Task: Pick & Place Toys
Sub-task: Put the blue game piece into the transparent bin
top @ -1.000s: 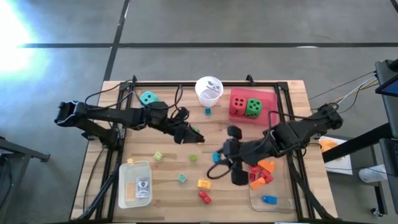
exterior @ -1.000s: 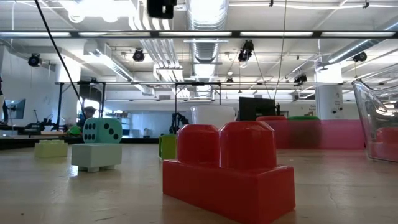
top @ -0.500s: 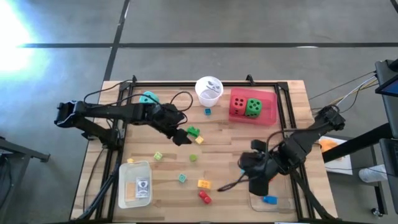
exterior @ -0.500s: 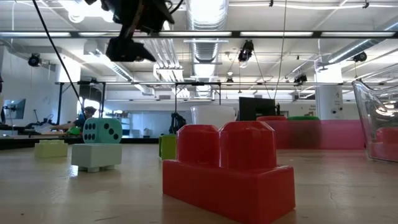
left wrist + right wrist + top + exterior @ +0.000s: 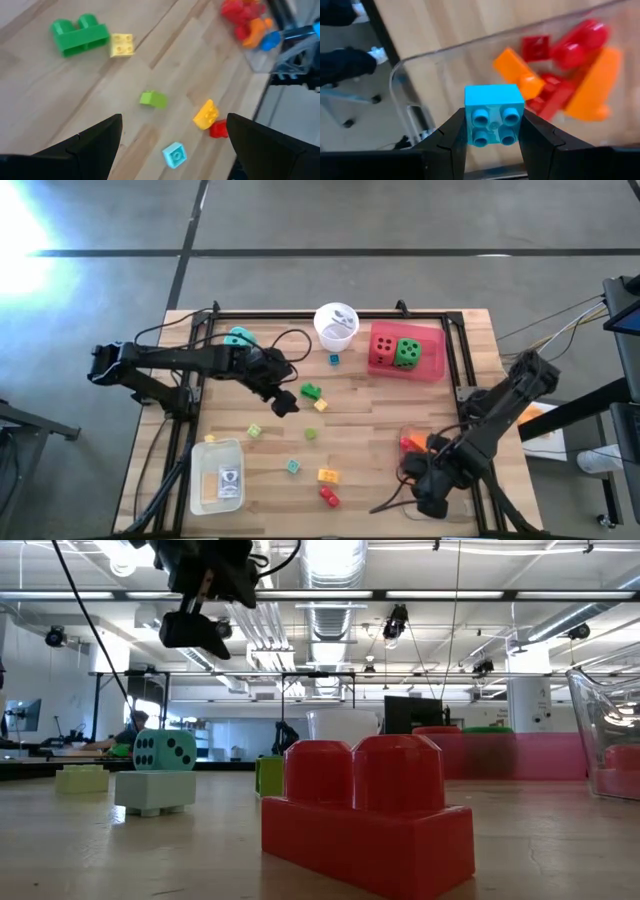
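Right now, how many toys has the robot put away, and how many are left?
Done: red and orange bricks lie in the clear tray. In hand: the right gripper holds a blue brick above that tray. Left: several loose bricks on the table, like the green brick, under the open left gripper.

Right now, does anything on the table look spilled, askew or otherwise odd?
Nothing stands out. Small bricks lie loose on the wood, among them a green brick. The right pincer grips a blue brick over the clear tray; the left pincer hangs open.
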You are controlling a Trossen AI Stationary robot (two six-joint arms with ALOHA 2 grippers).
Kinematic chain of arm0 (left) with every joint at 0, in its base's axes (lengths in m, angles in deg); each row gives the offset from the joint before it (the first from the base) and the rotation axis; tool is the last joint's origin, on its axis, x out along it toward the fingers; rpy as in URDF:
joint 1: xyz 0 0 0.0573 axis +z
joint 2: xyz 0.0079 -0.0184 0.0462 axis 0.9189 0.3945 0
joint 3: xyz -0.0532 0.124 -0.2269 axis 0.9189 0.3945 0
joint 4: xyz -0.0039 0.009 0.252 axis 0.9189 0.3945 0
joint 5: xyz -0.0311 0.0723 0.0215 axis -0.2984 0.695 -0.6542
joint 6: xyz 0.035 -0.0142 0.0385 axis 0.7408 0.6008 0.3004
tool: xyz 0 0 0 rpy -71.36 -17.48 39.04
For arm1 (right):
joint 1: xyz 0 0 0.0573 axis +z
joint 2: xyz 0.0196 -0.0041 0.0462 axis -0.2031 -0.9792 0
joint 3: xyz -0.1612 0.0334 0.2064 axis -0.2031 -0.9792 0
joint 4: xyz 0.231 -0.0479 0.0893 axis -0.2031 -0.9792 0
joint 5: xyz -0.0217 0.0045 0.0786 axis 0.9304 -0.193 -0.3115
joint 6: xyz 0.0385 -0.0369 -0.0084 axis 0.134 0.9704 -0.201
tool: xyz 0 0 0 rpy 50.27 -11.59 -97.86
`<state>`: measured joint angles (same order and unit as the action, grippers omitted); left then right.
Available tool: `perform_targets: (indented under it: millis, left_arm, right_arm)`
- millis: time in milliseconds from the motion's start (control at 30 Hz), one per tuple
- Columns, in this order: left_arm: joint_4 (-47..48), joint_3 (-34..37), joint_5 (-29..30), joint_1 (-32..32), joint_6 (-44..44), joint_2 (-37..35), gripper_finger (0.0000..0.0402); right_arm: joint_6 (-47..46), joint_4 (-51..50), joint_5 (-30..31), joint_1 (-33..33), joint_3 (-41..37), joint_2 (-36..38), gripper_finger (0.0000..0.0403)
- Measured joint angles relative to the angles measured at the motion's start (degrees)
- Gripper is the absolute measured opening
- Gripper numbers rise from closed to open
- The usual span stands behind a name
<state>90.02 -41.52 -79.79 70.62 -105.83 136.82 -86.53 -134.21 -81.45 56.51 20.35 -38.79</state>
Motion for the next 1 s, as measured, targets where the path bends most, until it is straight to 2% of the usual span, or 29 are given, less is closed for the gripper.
perform_targets:
  millis: [300,467,633,1000]
  left_arm:
    - [0.8,0.3,0.4,0.0,-0.2,0.0,0.0358]
    - [0.8,0.3,0.3,0.0,-0.9,0.0,0.0358]
    - [0.8,0.3,0.3,0.0,-1.1,0.0,0.0358]
    - [0.8,0.3,1.3,0.0,-1.3,0.0,0.0358]
  right_arm:
    - [-6.9,15.3,-2.5,3.8,-12.2,1.6,0.013]
    - [-6.9,16.5,-3.3,3.7,-17.5,1.6,0.013]
    - [-6.8,19.2,-6.9,3.7,-22.2,1.6,0.013]
    - [-4.6,24.1,-6.9,3.7,-28.0,1.2,0.013]
